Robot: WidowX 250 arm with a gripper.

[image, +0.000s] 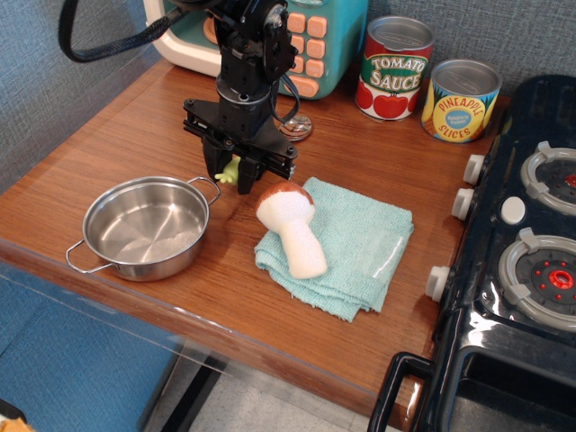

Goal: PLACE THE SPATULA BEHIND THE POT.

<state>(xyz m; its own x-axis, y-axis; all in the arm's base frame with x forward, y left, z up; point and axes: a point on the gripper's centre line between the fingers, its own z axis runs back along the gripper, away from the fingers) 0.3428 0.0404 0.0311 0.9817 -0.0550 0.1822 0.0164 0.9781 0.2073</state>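
The shiny steel pot (144,228) with two wire loop handles sits on the wooden counter at the front left. My black gripper (236,176) hangs just right of and behind the pot's far handle. It is shut on the spatula, whose yellow-green handle (228,171) shows between the fingers and whose silver head (295,127) sticks out behind the gripper toward the right. The spatula looks lifted slightly above the counter.
A white mushroom toy (292,228) with a brown cap lies on a teal cloth (355,246) right of the gripper. A toy oven (297,40) stands at the back, with a tomato sauce can (396,67) and a pineapple can (460,100). A black stove (531,234) is at the right.
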